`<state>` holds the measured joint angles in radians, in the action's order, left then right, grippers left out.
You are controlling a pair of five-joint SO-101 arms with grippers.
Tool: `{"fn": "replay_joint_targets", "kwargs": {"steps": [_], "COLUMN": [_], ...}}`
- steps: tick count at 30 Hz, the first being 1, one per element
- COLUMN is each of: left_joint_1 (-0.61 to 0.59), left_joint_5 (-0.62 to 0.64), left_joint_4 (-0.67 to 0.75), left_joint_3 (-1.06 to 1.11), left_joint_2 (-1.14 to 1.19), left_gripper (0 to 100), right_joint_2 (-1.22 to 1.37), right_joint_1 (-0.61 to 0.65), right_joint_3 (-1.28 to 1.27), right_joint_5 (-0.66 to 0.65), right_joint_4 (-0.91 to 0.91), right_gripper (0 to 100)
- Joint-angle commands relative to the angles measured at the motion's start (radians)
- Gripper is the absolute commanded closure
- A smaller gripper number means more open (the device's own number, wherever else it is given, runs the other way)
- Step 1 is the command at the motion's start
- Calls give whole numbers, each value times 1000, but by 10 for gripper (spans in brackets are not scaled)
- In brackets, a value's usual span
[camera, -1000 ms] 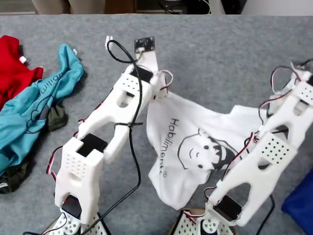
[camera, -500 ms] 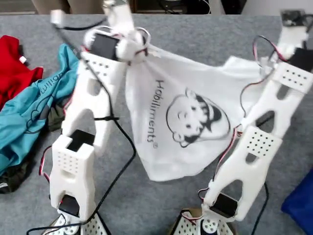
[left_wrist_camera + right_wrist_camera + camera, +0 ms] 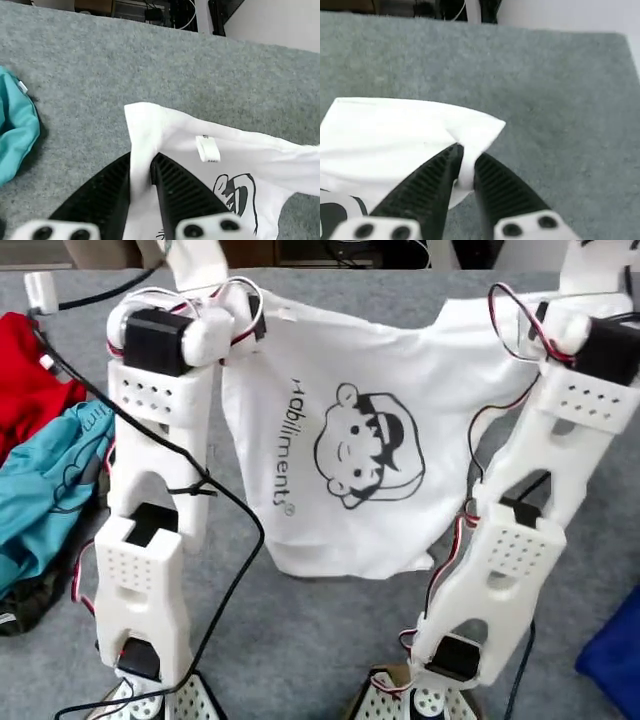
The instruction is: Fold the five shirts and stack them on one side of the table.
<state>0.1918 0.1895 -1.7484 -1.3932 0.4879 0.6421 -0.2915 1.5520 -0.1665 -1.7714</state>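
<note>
two corners of the white shirt [image 3: 350, 440] are pinched, one by the left fingers [image 3: 175, 187] and one by the right fingers [image 3: 497, 187], both closed on the cloth. the shirt hangs spread between the arms over the grey worktop [image 3: 330, 640], print side up; i cannot tell if its hem touches. i judge the step is lifting it up off the worktop: raise both arms together, at equal height, with the cloth taut so no wrinkle forms. the teal shirt [image 3: 50, 490] and red shirt [image 3: 25, 380] lie together at the left side
</note>
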Motion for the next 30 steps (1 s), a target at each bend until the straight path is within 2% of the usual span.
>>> {"fn": "replay_joint_targets", "kwargs": {"steps": [1, 11, 15, 19, 23, 30], "left_joint_1": [-20, -72, -135, -147, -147, -112], "left_joint_5": [-2, -2, -3, -5, -28, -54], "left_joint_4": [-9, -12, -12, -12, -14, -12], "left_joint_3": [-38, -37, -37, 6, 196, 721], "left_joint_2": [-91, -205, -302, -394, -521, -901], "left_gripper": [980, 980, 980, 980, 980, 980], "right_joint_2": [-131, -374, -493, -588, -679, -825], "right_joint_1": [-19, -8, 45, 101, 114, 110], "right_joint_3": [45, -45, -2, 25, 33, 25], "right_joint_5": [11, 66, 57, 57, 57, 57], "right_joint_4": [-17, -15, -11, -12, -14, -14], "right_gripper": [995, 995, 995, 995, 995, 995]}}
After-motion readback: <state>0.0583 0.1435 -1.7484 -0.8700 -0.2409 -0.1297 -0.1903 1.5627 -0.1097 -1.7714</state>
